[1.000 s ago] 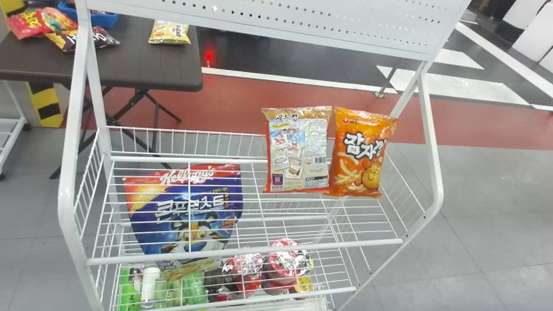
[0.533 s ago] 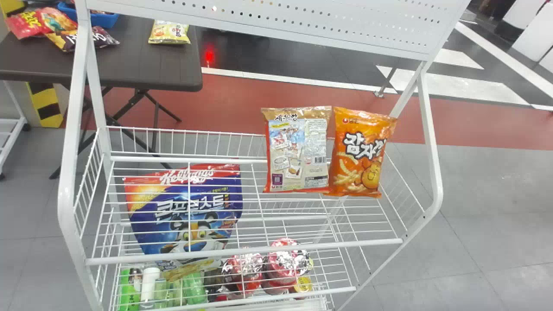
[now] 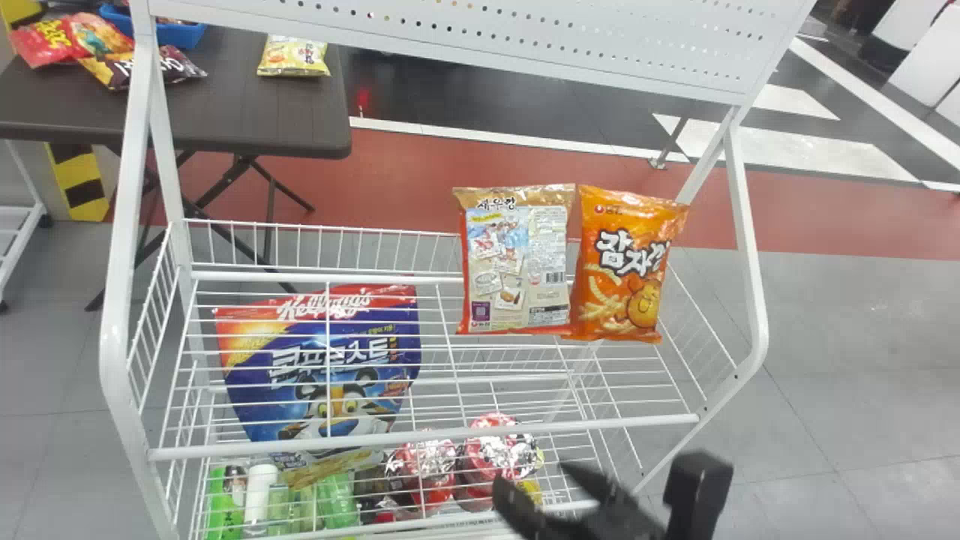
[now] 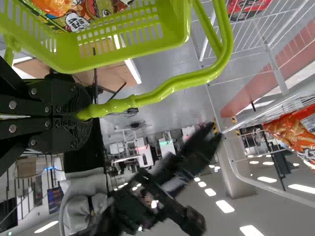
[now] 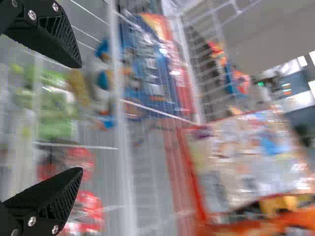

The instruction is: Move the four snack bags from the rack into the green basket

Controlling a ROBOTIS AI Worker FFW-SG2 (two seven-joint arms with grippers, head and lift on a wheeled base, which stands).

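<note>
My right gripper (image 3: 534, 480) is at the rack's lower front in the head view, its two fingers apart. The right wrist view has this gripper (image 5: 79, 118) open, with nothing between its fingers. Side by side at the rack's right rear stand a beige-and-red snack bag (image 3: 517, 259) and an orange snack bag (image 3: 634, 262). Beyond the fingers, the beige bag (image 5: 246, 162) appears in the right wrist view. In the left wrist view, my left gripper (image 4: 88, 115) is shut on the handle of the green basket (image 4: 118, 42), which holds snack bags (image 4: 51, 6).
A blue cereal bag (image 3: 322, 367) leans inside the white wire rack (image 3: 420, 435). Red foil-topped cups (image 3: 495, 454) and green bottles (image 3: 337, 499) are on the level below. A perforated panel (image 3: 480, 34) spans the top. Behind left stands a dark table (image 3: 247, 112) with more bags.
My right gripper has come into the head view from the bottom edge, in front of the rack's lower right part. The two snack bags on the rack stay where they were.
</note>
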